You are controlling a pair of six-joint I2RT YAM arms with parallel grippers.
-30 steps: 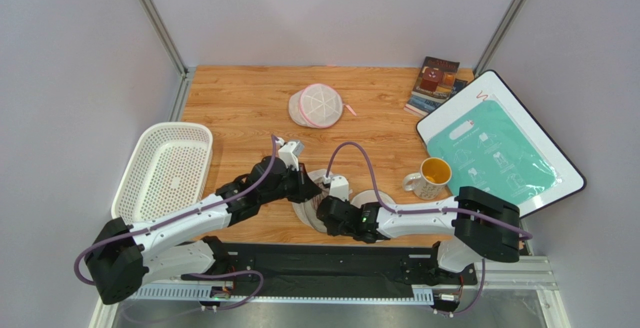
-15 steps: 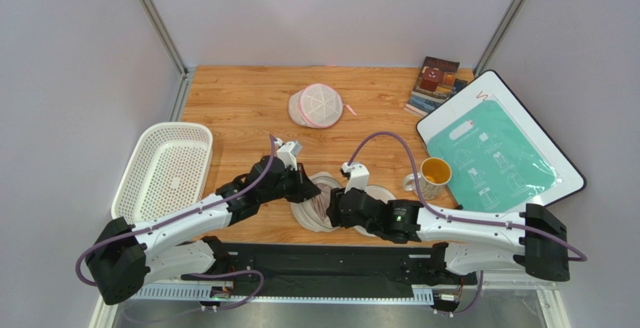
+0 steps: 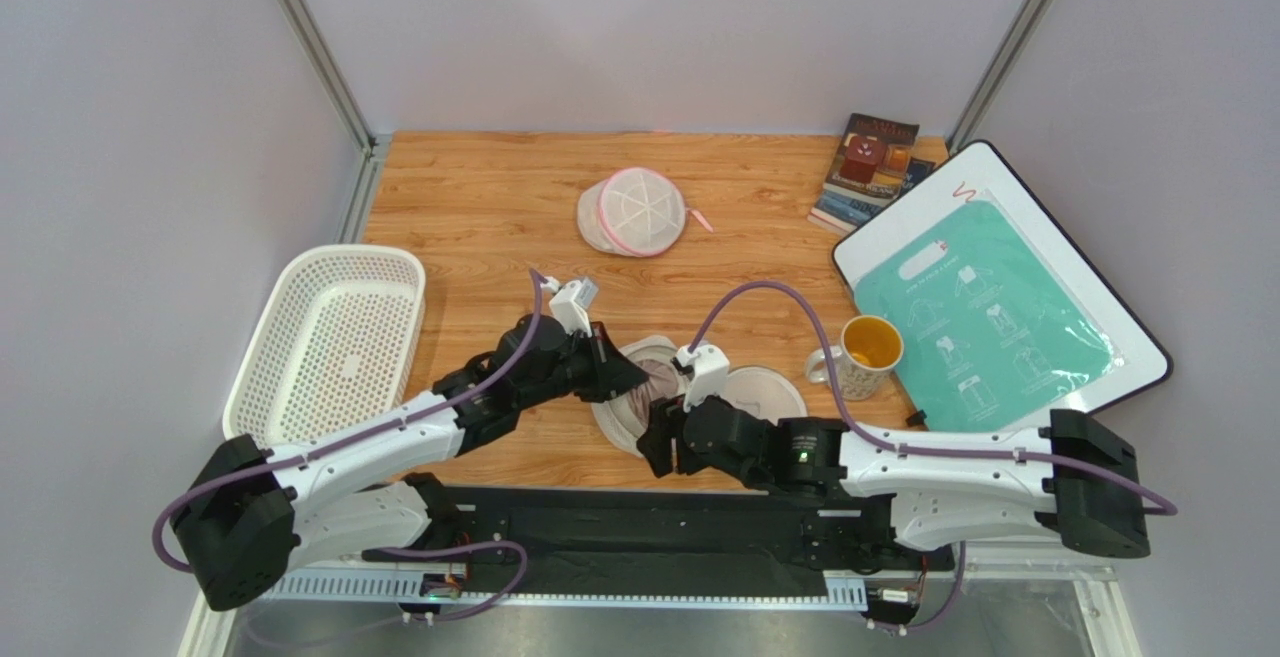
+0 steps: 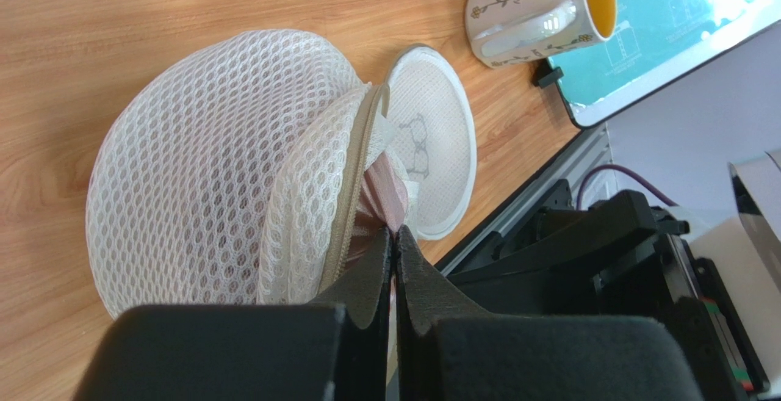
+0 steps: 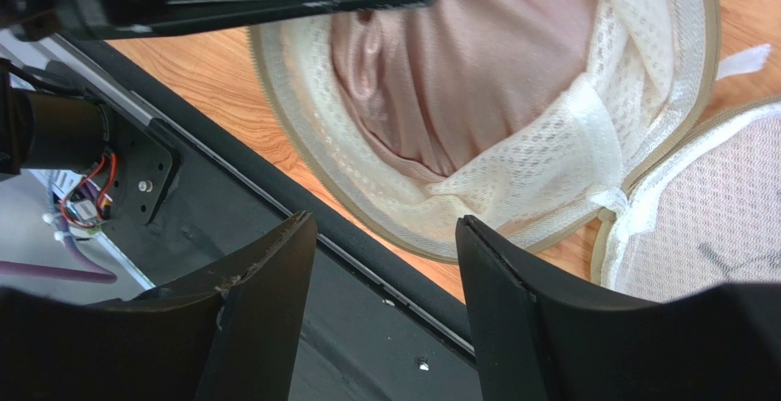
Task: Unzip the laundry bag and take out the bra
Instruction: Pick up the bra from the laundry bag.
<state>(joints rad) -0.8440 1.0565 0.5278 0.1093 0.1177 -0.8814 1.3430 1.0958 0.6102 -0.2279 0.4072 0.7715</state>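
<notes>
The laundry bag [image 3: 613, 420] lies unzipped at the near middle of the table. Its lid with the dark pictogram [image 3: 766, 392] is flapped open to the right. The pink bra [image 3: 657, 387] lies inside it. My left gripper [image 3: 622, 377] is shut, pinching the pink fabric in the bag's opening and tipping the mesh dome [image 4: 211, 172] up; the bra [image 4: 383, 190] shows just past its tips [image 4: 394, 230]. My right gripper [image 5: 385, 227] is open and empty. It hovers over the bag's near rim [image 5: 550, 145] and the table's front rail, with the bra [image 5: 467, 71] ahead of it.
A white basket [image 3: 323, 342] stands at the left. A flowered mug [image 3: 860, 354] stands just right of the open lid. A pink-trimmed mesh pouch [image 3: 639, 212] lies further back. Books [image 3: 872, 162] and a white board with a teal sheet [image 3: 992, 297] are at the right.
My right gripper rose over the bag and opened. The lid now lies fully open to the right. The left gripper stays shut on the pink fabric.
</notes>
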